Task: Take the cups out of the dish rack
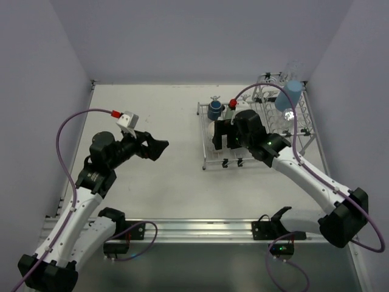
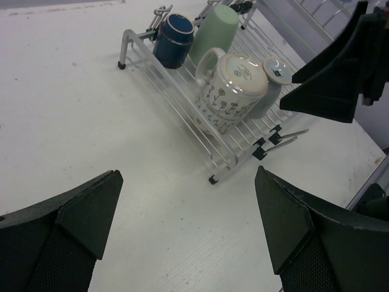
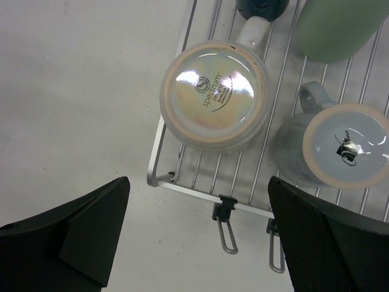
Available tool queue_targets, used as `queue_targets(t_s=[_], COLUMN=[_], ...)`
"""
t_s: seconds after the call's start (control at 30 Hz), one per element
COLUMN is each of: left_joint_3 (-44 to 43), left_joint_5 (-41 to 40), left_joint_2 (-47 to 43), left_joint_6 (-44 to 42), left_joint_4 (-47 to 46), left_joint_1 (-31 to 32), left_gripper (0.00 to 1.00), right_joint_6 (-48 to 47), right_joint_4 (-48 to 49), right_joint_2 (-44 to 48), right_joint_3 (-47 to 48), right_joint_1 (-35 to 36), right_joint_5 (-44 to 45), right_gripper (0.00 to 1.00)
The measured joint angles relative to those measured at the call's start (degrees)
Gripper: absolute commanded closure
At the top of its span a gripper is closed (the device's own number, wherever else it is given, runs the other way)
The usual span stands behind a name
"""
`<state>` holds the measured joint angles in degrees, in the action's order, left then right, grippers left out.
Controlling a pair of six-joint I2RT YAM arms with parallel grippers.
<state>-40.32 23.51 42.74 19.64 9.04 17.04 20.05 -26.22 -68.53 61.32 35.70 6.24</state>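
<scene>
The silver wire dish rack stands at the right of the table. On its flat grid an upturned whitish floral mug, an upturned pale grey-blue mug, a pale green tumbler and a dark blue mug stand close together. A light blue tumbler sits on the raised section. A clear glass shows faintly at the rack's far end. My right gripper is open, above the rack's near edge beside the whitish mug. My left gripper is open and empty over bare table, left of the rack.
The rack's near rim has two wire clips sticking out toward me. Grey walls close in the table on the left, back and right. The right arm's fingers show at the upper right of the left wrist view.
</scene>
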Motion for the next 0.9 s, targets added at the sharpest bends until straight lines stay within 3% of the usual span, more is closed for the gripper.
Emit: queue_targets(t_s=[0.23,0.43,0.63,0.9], left_joint_3=[0.37,0.46,0.59,0.76], left_joint_5=[-0.81,-1.01,-0.98,-0.98], left_joint_2=[-1.29,-1.29,-1.25,-1.95], left_joint_6=[-1.09,-1.25,-1.25,-1.25], left_joint_4=[0.07,0.09,0.11,0.13], left_joint_1=[0.00,0.00,0.00,0.00], left_gripper=[0.00,0.00,0.00,0.00], right_joint_6=[-0.24,-0.48,-1.36,-1.73], right_joint_4=[0.15,0.37,0.52,-0.31], right_joint_2=[-7.91,-7.32,-2.47,-5.49], right_joint_3=[4.31,5.38,5.27,4.74], right_joint_1=[0.31,0.63,0.74,-1.51], right_joint_5=[4.15,7.34,12.83,19.26], right_gripper=[0.01,0.01,0.14,0.26])
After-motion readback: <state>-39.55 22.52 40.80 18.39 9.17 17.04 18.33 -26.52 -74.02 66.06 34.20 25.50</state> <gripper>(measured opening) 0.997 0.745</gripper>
